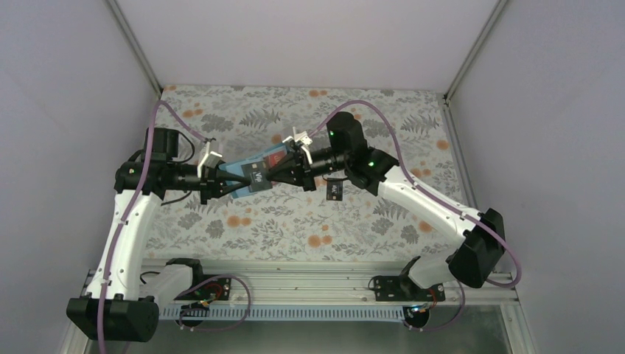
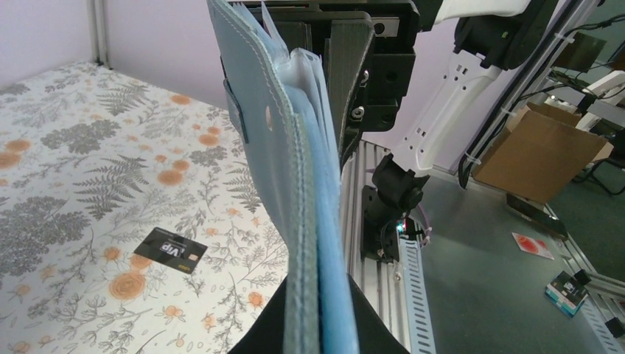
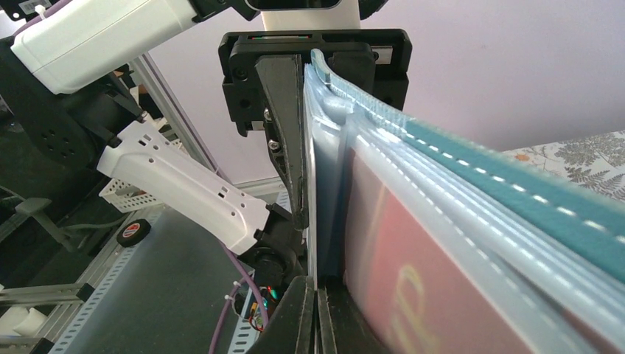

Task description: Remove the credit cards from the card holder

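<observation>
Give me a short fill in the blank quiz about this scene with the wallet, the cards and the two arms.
1. The card holder is held up off the floral cloth between the left gripper and the ___ gripper.
2. The loose card lying on the cloth is coloured ___.
3. The red card sits ___ the card holder, behind a clear pocket.
Missing words: right; black; inside.

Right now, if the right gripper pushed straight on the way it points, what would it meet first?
The teal card holder: the right gripper touches it with its tips. Straight behind it the left gripper clamps the other end, though depth is unclear.
</observation>
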